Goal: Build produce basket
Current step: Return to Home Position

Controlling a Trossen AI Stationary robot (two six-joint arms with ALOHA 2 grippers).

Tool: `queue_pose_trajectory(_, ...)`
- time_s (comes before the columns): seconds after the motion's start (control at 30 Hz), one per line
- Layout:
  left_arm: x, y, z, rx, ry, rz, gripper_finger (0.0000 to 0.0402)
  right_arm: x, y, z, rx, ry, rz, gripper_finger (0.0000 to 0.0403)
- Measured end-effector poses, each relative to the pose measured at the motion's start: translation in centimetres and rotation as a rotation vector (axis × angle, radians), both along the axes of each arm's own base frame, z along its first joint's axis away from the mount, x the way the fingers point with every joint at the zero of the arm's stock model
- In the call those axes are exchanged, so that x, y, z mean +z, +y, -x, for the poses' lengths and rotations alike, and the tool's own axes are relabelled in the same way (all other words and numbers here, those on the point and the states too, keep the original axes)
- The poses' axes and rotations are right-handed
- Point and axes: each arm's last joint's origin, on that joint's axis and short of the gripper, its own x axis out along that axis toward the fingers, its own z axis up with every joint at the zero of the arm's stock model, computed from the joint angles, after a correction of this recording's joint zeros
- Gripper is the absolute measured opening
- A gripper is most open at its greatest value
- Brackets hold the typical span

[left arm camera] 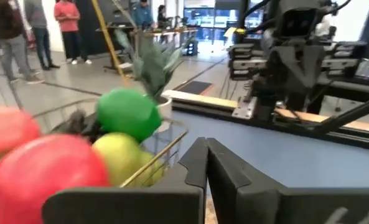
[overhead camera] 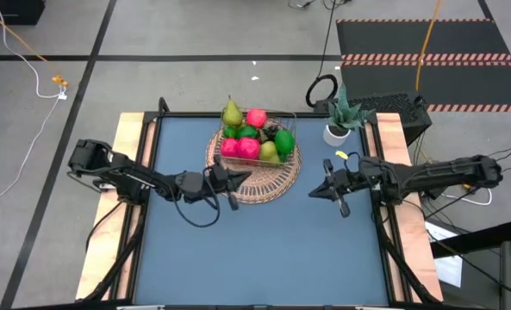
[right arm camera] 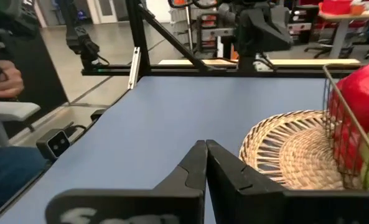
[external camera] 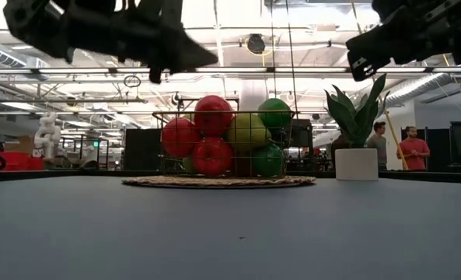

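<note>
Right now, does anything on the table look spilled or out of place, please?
Nothing stands out: the produce sits piled in the basket, none on the table, the plant pot is upright; left gripper and right gripper hover shut, empty.

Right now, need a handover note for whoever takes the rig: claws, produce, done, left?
Left claw: shut, empty, raised over the woven mat in front of the basket.
Right claw: shut, empty, raised over the table to the right of the basket.
Produce: piled in the basket's well; none shows loose on the table.
Done: loading looks complete.
Left: bring both arms home.
</note>
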Motion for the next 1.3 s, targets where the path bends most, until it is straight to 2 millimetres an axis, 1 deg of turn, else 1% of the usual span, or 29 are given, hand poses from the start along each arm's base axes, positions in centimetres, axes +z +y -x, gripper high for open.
queue_pose_trajectory(0.1, -0.7, 0.5, 0.6, 0.020, 0.002, 0.014, 0.0013, 0.0, -0.5, -0.4, 0.000, -0.014, -0.007, 0.0000)
queue_pose_trajectory(0.2, -1.0, 1.1, 1.5, 0.035, 0.022, 0.021, 0.0007, 0.1, -0.9, -0.6, -0.003, -0.025, -0.012, 0.0000)
queue_pose_trajectory(0.27, -1.1, 1.5, 2.4, 0.046, 0.046, 0.028, 0.0003, 0.1, -1.0, -0.5, -0.012, -0.026, -0.012, 0.0000)
queue_pose_trajectory(0.33, -0.9, 1.8, 3.3, 0.055, 0.042, 0.034, 0.0005, 0.1, -1.1, -0.6, -0.018, -0.031, -0.012, 0.0000)
queue_pose_trajectory(0.5, -0.3, 2.5, 5.9, 0.073, -0.015, 0.045, 0.0038, 0.2, -1.5, -0.7, -0.036, -0.036, -0.022, 0.0000)
queue_pose_trajectory(0.6, -0.7, 2.9, 7.2, 0.088, -0.026, 0.063, 0.0066, 0.0, -1.7, -1.0, -0.005, -0.030, -0.049, 0.0000)
queue_pose_trajectory(0.7, -1.6, 3.1, 8.1, 0.099, -0.018, 0.093, 0.0093, -0.5, -1.7, -1.5, 0.032, -0.001, -0.078, 0.0000)
queue_pose_trajectory(0.87, -2.7, 3.1, 8.9, 0.097, 0.007, 0.124, 0.0130, -1.2, -1.6, -2.2, 0.039, 0.036, -0.085, 0.0000)
queue_pose_trajectory(0.97, -3.1, 3.0, 9.2, 0.094, 0.021, 0.123, 0.0145, -1.2, -1.6, -2.4, 0.038, 0.027, -0.088, 0.0000)
queue_pose_trajectory(1.2, -3.1, 3.2, 9.2, 0.105, 0.020, 0.114, 0.0174, -0.6, -2.0, -2.4, 0.016, -0.043, -0.088, 0.0000)
queue_pose_trajectory(1.3, -3.1, 3.5, 9.2, 0.119, 0.017, 0.118, 0.0188, -0.3, -2.4, -2.4, -0.003, -0.077, -0.058, 0.0000)
